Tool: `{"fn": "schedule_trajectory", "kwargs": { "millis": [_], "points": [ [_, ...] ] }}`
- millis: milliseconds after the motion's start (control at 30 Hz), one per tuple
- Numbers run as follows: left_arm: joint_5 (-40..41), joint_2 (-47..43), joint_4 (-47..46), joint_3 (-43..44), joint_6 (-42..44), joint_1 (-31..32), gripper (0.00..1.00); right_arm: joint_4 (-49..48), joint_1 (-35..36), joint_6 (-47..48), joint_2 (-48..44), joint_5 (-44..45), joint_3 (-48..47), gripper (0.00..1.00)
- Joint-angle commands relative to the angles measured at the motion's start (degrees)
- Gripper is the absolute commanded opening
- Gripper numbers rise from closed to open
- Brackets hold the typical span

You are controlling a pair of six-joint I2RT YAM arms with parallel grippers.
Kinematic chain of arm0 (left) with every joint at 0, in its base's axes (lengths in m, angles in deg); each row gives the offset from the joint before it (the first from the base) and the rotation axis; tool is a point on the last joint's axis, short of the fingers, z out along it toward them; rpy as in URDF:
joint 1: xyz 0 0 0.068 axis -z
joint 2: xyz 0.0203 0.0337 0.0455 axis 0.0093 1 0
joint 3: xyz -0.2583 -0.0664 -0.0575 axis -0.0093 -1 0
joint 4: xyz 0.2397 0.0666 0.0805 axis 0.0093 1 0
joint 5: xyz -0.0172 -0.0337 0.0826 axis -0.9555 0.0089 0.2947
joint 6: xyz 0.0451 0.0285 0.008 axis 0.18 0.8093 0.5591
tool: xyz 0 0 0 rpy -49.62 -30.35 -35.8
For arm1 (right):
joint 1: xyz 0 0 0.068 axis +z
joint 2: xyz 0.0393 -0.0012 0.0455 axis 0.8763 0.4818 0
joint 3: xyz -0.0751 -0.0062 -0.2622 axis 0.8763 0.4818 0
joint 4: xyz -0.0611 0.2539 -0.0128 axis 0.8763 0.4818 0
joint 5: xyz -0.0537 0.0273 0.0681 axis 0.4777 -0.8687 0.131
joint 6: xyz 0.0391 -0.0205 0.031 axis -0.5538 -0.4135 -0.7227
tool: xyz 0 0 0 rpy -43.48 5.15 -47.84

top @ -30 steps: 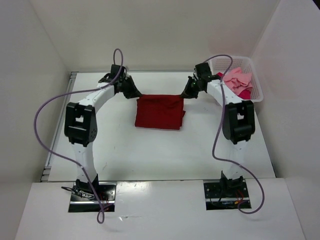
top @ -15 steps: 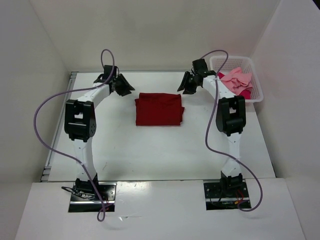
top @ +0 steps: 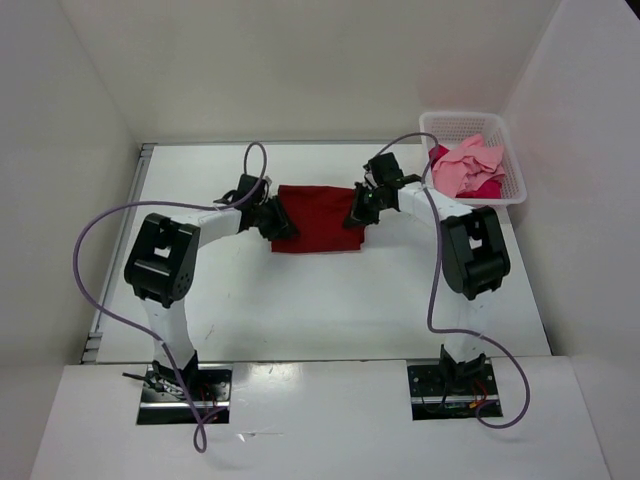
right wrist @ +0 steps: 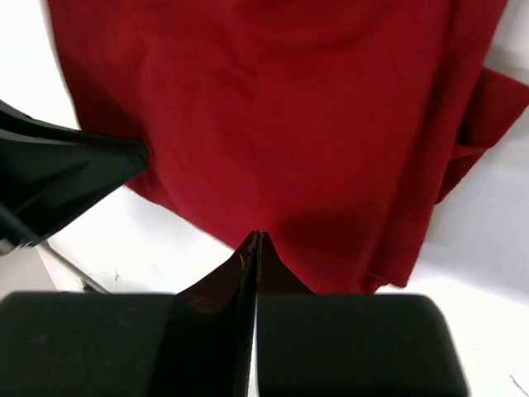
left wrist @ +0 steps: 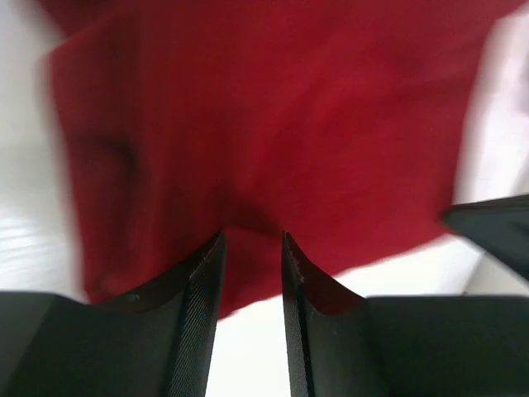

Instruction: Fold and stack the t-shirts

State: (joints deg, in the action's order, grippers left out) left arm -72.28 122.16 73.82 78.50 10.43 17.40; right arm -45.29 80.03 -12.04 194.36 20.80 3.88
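Nearest, found the red shirt folded mid-table. Saw left gripper at its left edge, jaws slightly spread; right gripper at its right edge, jaws pressed together, cloth caught or not unclear. Feared a one-sided grab dragging the fold open. Farther off, noted pink shirts heaped in the basket.

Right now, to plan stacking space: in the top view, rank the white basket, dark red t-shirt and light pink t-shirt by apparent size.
1. white basket
2. dark red t-shirt, folded
3. light pink t-shirt, crumpled in the basket
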Motion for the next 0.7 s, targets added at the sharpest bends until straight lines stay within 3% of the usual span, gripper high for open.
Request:
{"fn": "schedule_trajectory", "kwargs": {
  "millis": [0,200,333,433,533,667],
  "points": [
    [-0.8,0.8,-3.2,-3.3,1.6,-1.7,0.41,-4.9,-0.9,-0.6,2.1,-0.1,2.3,0.0],
    [-2.7,-2.3,-5.4,-12.0,0.5,-1.7,0.41,-7.1,-0.4,-1.7,1.1,3.3,10.5,0.0],
    [-4.5,-5.4,-4.5,-16.4,0.0,-1.7,0.48,-6.2,-0.4,-1.7,1.1,4.7,12.8,0.0],
    [-6.3,-10.6,-2.5,-14.7,0.0,-1.7,0.49,-4.8,-0.4,-1.0,0.3,6.4,12.8,0.02],
    [-5.7,-13.8,-1.7,-10.1,-0.7,-1.7,0.52,-4.0,-0.4,-0.4,-1.7,7.5,11.1,0.11],
    [-4.3,-10.4,-1.7,-1.5,-0.7,-1.7,0.54,-0.6,-0.4,0.2,-2.3,5.3,5.1,0.21]
  ]
}}
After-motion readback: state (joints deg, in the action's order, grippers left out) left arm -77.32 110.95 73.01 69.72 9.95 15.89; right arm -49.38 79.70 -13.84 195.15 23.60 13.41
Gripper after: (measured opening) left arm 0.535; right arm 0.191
